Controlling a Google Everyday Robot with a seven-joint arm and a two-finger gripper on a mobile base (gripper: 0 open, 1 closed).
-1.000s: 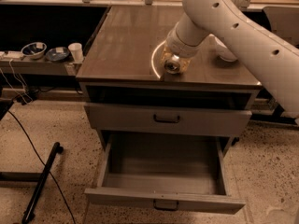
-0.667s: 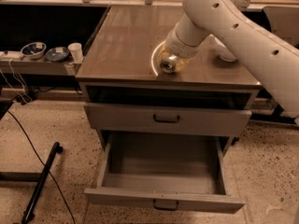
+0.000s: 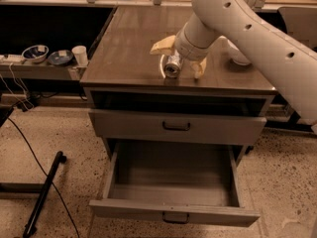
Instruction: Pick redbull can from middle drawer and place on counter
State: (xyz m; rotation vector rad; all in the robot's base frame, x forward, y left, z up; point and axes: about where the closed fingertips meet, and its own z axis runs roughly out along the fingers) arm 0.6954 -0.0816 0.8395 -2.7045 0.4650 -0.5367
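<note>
My gripper (image 3: 177, 62) hangs low over the front part of the tabletop (image 3: 129, 43), at the end of my white arm (image 3: 247, 24), which reaches in from the right. Its two pale yellow fingers (image 3: 162, 45) are spread wide apart and released. One points off to the left and the other (image 3: 199, 68) slants down toward the front edge.

The redbull can (image 3: 173, 66) lies on its side on the tabletop between those fingers, its shiny round rim turned toward the front. Neither finger appears to press on it. A piece of the bright white arc line (image 3: 161, 64) shows just left of the can.

Below, the upper drawer (image 3: 176, 127) shows only its flat front panel and a dark handle. The middle drawer (image 3: 168, 175) beneath it stands pulled out, with its bare floor in view.

A white bowl (image 3: 238, 57) sits on the tabletop behind my arm, partly hidden. On the narrow side shelf (image 3: 34, 69) to the left are two bowls (image 3: 34, 52) and a white cup (image 3: 79, 55). A black pole (image 3: 42, 195) lies on the speckled floor.
</note>
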